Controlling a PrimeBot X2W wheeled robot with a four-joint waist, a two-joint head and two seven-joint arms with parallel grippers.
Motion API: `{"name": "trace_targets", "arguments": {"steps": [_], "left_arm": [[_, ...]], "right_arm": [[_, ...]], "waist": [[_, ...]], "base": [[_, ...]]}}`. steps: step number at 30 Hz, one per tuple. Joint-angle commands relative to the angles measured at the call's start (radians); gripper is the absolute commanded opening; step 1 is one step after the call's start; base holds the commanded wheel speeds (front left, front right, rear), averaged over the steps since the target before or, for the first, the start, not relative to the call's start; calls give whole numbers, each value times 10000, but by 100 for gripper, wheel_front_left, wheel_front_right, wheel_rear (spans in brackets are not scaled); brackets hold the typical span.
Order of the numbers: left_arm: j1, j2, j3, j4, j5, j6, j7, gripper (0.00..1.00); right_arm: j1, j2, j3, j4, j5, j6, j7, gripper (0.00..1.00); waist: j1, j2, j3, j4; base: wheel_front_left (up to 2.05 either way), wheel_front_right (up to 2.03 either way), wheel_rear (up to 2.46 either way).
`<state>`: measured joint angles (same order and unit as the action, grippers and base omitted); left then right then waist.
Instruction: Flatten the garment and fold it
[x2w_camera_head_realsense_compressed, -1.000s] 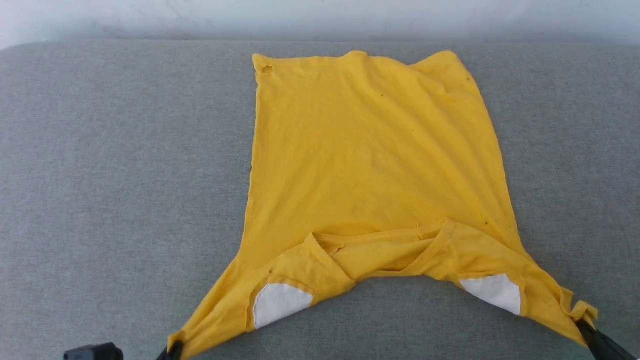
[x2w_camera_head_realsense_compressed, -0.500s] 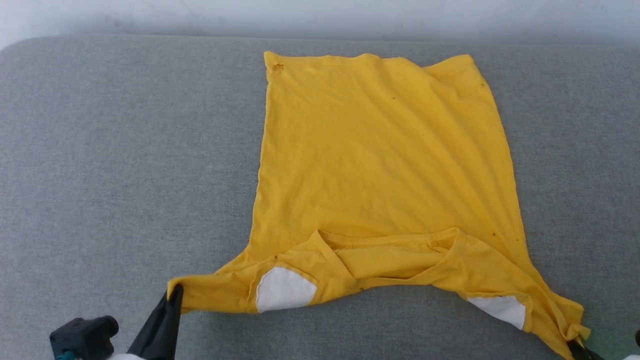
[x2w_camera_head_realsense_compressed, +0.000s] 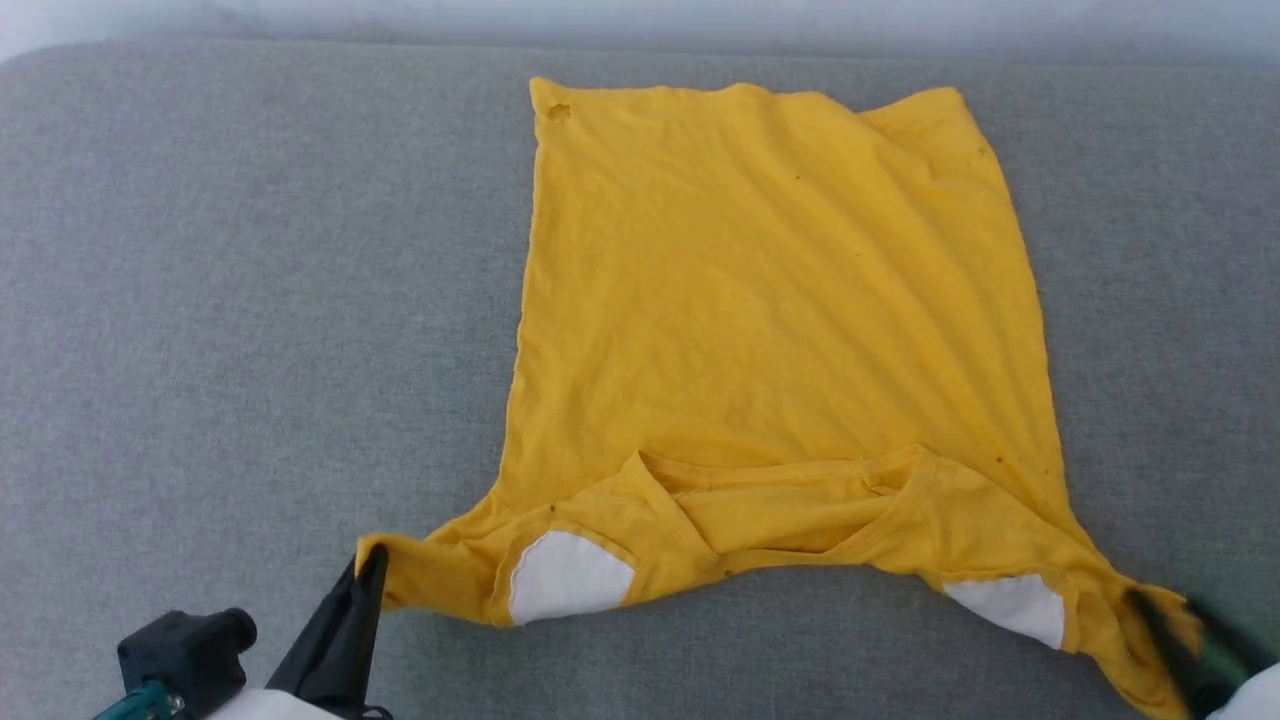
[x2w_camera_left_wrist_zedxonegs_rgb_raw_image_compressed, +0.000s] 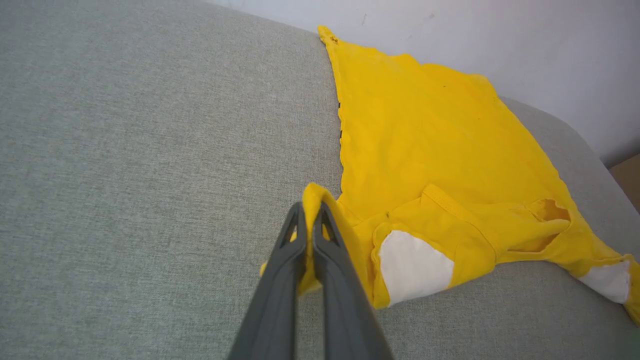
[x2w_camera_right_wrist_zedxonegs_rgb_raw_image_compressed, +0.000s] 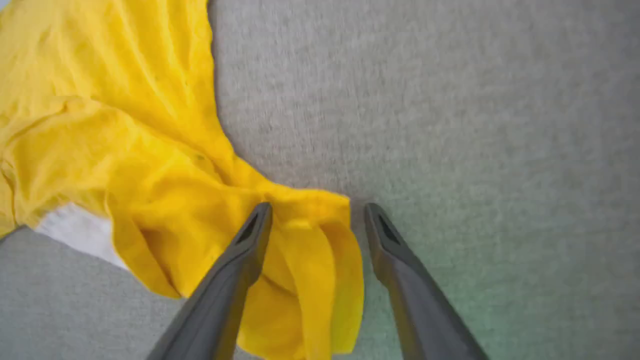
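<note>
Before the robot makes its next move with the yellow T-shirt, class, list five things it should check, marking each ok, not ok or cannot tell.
1. Left jaws shut on the near-left sleeve: ok.
2. Right jaws gripping the other sleeve: not ok, they stand open, cloth between them.
3. T-shirt inside the grey surface's edges: ok.
4. Body flat: not ok, diagonal creases, far-right hem corner rumpled.
5. Collar flat: not ok, folded over.
</note>
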<state>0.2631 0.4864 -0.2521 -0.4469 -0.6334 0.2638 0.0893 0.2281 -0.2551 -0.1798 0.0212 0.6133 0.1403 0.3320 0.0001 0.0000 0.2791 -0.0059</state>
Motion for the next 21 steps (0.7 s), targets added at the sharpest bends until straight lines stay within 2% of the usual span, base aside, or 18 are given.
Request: {"name": "trace_targets", "arguments": {"steps": [1, 7, 10, 13, 18, 21], "left_arm": [[-53, 68, 7, -171, -7, -15, 19, 0], [-220, 191, -85, -760, 262, 68, 138, 0], [-460, 183, -181, -1001, 431, 78, 148, 0], [-783, 88, -342, -1096, 574, 33, 101, 0], [-1314, -131, -651, -1064, 784, -75, -24, 0], [-1640, -274, -846, -987, 897, -162, -110, 0]], "right_arm": [[-324, -231, -279, -431, 190, -96, 239, 100], [-1411, -1340, -2442, -3406, 86, -96, 910, 100], [-2692, -1902, -2916, -4276, -190, -96, 1349, 100], [-4309, -2335, -2626, -4507, -375, -96, 1758, 100], [-7040, -2819, -1285, -4102, -771, -96, 2707, 100], [-8508, -2594, -538, -3294, -1149, -96, 3324, 100]], "waist": [[-1, 0, 88, 48], [-1, 0, 600, 277], [-1, 0, 1075, 476], [-1, 0, 1557, 701], [-1, 0, 2408, 1138], [-1, 0, 2814, 1386]], "base": [[0, 0, 0], [0, 0, 0], [0, 0, 0], [0, 0, 0], [0, 0, 0], [0, 0, 0]]}}
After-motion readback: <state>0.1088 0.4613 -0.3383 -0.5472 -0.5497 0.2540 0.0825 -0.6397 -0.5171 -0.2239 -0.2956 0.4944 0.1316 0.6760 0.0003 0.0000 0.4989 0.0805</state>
